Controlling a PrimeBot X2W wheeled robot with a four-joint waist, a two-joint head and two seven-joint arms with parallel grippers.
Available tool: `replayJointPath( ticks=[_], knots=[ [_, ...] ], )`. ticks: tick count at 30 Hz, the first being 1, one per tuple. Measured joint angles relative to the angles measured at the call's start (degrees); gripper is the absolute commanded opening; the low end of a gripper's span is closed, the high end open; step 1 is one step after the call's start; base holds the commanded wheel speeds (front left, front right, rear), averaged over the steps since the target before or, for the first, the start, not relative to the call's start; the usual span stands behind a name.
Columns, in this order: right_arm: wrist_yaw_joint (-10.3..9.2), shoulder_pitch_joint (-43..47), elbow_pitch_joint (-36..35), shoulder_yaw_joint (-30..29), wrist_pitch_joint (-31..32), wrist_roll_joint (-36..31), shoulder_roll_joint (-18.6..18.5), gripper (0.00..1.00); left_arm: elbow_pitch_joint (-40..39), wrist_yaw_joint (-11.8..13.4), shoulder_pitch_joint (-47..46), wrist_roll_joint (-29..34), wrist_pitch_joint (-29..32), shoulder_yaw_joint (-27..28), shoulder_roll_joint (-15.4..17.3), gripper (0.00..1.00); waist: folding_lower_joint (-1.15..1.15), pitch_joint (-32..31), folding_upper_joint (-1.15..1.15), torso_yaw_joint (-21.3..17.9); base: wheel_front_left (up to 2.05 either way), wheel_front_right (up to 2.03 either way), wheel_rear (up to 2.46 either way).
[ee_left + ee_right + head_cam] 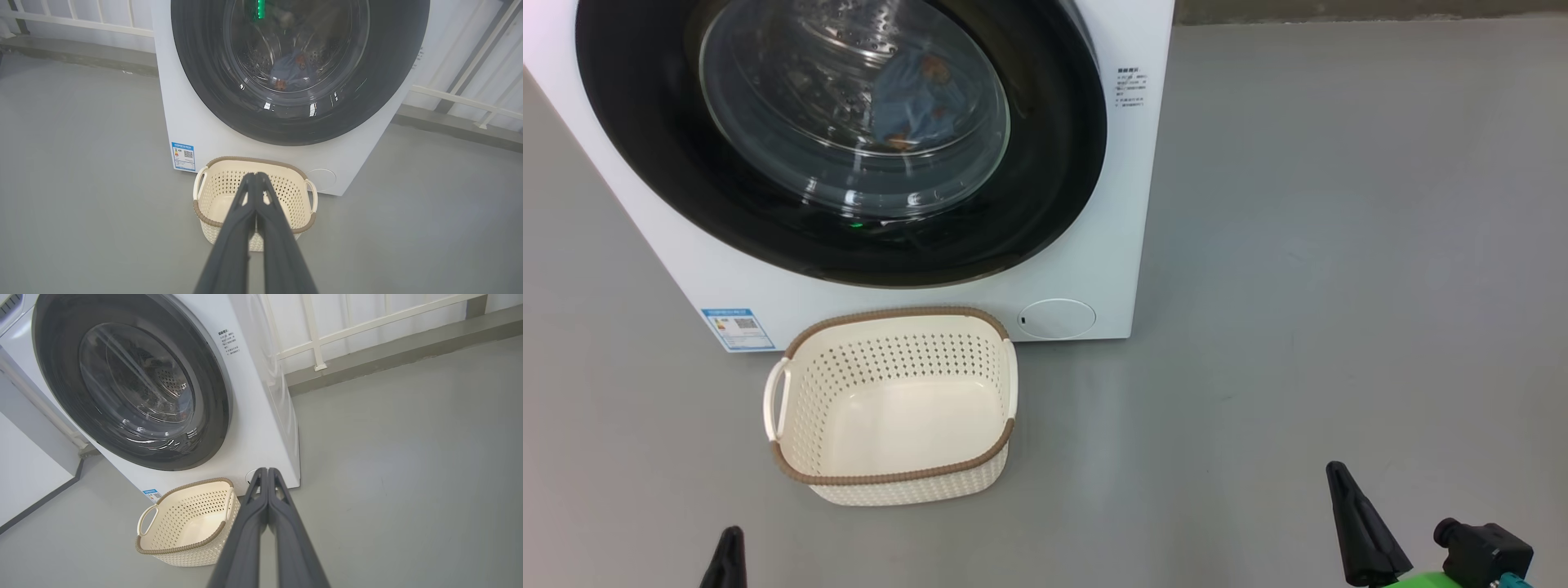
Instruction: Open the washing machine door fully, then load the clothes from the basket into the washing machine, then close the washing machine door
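**Head view.** Shows left gripper (733, 537) poking up at the bottom-left edge, just a dark tip, fingers (731, 565) pressed together into one point, gripping nothing. Shows right gripper (1336, 476) at lower right, leaning up-left, likewise pinched shut on itself, well apart from the basket (890, 478). Puts basket on grey floor (1339, 286) just in front of the washing machine (1111, 261), bare cream bottom showing. Cannot tell whether far rim touches the white front. Finds washing machine door (1054, 163) flush against the front, closed. Finds clothes (915, 106) behind the window (768, 122), inside the drum (849, 33). Notes blue label (737, 328) left of basket, round cap (1056, 318) right of it. Leaves wide open floor right of machine and basket.

**Left wrist view.** Looks along both fingers, closed tip to tip, aimed at basket and machine front. Overlaps the basket's inside with the tips in the picture, touching nothing. Shows door shut, blue garment with orange-brown spots low in the drum. Shows open floor on both sides, white railing (470, 98) behind the machine.

**Right wrist view.** Looks in from the machine's right side, fingers pressed together. Lines tips up with the machine's lower right corner, beside the basket's right side in the picture, off both. Shows open floor to the right, up to the kerb (388, 355) under the railing.
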Motion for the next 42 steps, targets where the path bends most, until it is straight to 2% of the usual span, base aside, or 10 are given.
replayJointPath(
  ticks=[42],
  knots=[
    [0.00,-1.55,1.53,-1.08,6.02,25.01,-0.67,0.00,2.33,0.01,-3.31,-26.40,6.48,-0.35,0.05,0.00,-0.01,-0.43,0.00,-1.66,0.00,0.00,0.00]
  ],
)
